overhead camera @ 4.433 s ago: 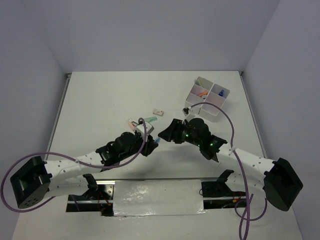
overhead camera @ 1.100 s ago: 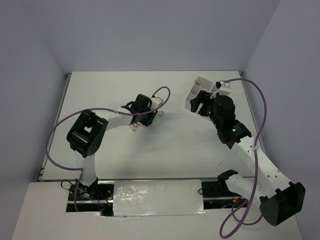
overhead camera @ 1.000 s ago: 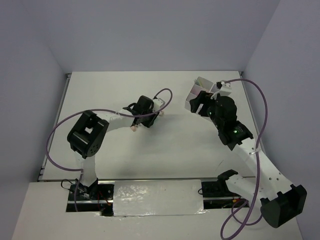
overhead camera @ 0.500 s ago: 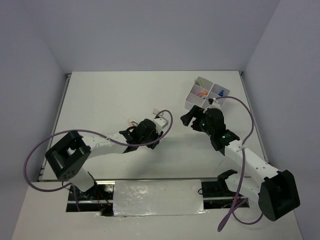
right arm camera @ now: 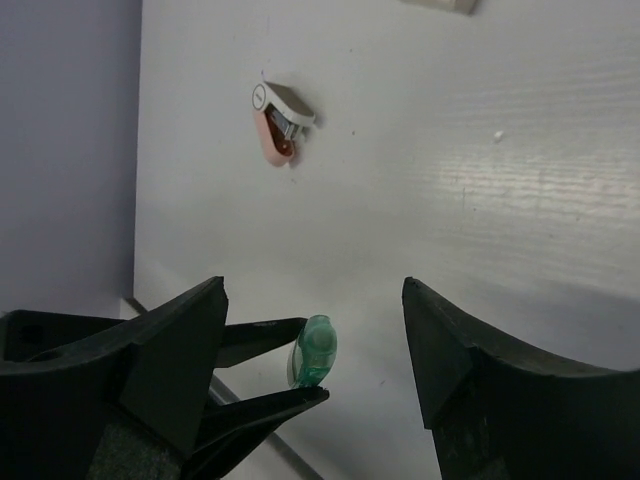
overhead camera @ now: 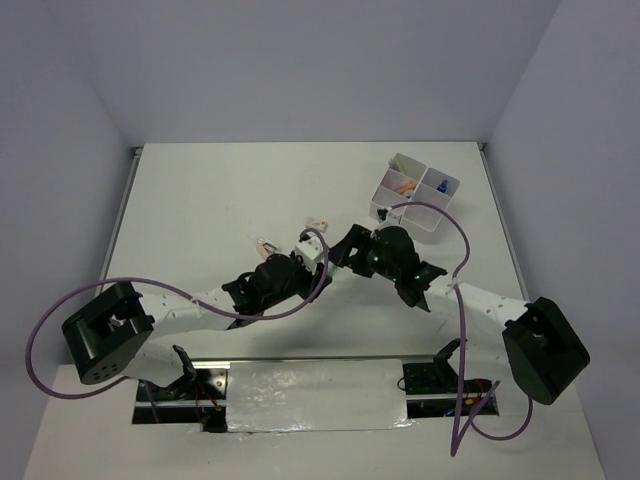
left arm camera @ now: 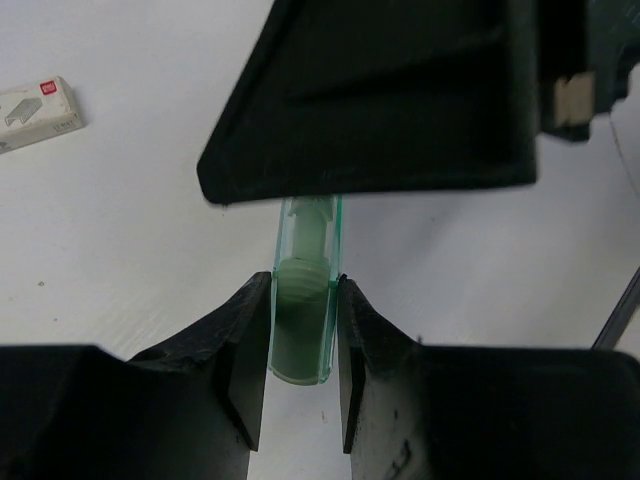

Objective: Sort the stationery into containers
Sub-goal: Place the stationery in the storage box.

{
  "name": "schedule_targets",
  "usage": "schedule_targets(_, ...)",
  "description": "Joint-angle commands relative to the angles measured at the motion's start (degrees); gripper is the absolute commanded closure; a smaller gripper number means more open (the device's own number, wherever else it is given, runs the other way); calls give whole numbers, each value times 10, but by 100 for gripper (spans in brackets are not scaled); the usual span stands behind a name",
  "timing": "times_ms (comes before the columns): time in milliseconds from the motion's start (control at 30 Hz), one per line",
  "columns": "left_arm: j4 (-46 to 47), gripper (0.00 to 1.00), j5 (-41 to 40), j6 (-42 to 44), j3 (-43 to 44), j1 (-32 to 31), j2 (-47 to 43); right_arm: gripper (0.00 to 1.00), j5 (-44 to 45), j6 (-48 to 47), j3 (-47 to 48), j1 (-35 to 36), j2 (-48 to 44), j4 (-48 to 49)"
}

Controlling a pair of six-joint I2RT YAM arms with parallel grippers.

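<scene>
My left gripper (left arm camera: 303,285) is shut on a stubby translucent green marker (left arm camera: 303,330), held above the table. In the right wrist view the marker (right arm camera: 315,352) stands between my left fingers (right arm camera: 265,408). My right gripper (right arm camera: 313,290) is open, its jaws spread wide on either side of the marker without touching it. In the top view the two grippers meet at mid-table, left (overhead camera: 312,262) and right (overhead camera: 345,250); the marker is hidden there. The white four-compartment tray (overhead camera: 432,220) stands at the far right, with orange (overhead camera: 405,185) and blue (overhead camera: 441,186) items inside.
A pink and white stapler (right arm camera: 280,118) lies on the table left of the grippers, also seen from above (overhead camera: 268,243). A small white staple box (left arm camera: 35,105) lies beyond them (overhead camera: 318,222). My right gripper's body (left arm camera: 370,100) looms over the marker.
My left arm has drawn back from the far middle towards the near centre. My right arm has swung left from the tray to meet it, jaws open around the green marker.
</scene>
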Motion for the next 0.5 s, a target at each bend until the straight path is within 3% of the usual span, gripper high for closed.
schedule_targets(0, 84, 100, 1, -15, -12, -2, -21, 23, 7, 19, 20, 25, 16, 27)
schedule_targets(233, 85, 100, -24, -15, -16, -2, -24, 53, 10, 26, 19, 57, 23, 45)
schedule_targets(267, 83, 100, -25, -15, -15, -3, -23, 72, 9, 27, 20, 62, 24, 49)
schedule_targets(367, 81, 100, -32, -19, -14, -2, -18, 92, 7, 34, 21, 69, 27, 53)
schedule_targets(467, 76, 78, -25, -21, -12, -3, -22, 98, 13, 34, 23, 69, 27, 46)
